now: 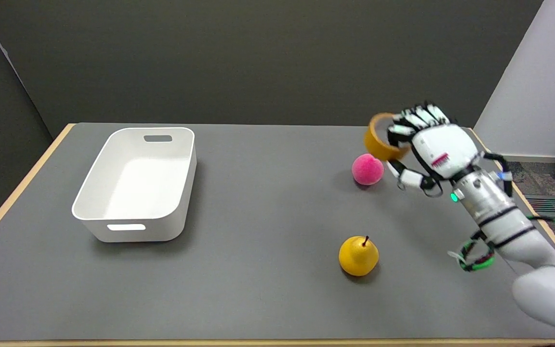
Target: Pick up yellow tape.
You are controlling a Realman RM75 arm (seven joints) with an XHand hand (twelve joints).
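Dark grey wall behind, grey surface [258,289] with a pale wood edge, white panel at far right

Right hand [431,147] sits at about 2 o'clock of the surface, reaching in from lower right, back of the hand toward the camera. Its fingers [419,118] are curled over the rim of the yellow tape [378,144] and hold it; thumb side shows below the roll. Grip looks like a hook through or over the ring rather than a flat pinch – exact contact inside the ring is hidden

Tape lies at 9 o'clock from the hand, touching the fingers, ring tilted with its open face turned toward the hand and the camera. It appears clear of the surface: the lower edge overlaps the pink ball [367,169] in view, and the ball's shadow sits on the surface beneath. Judgement: lift is essentially made

Key relation: roll hangs on the far-left side of the fingers, so its weight pulls away from the palm; any opening of the curl would let it slide off toward the pink ball

Others: yellow pear [358,255] at 7 o'clock, well apart; white bin [135,185] at 9 o'clock
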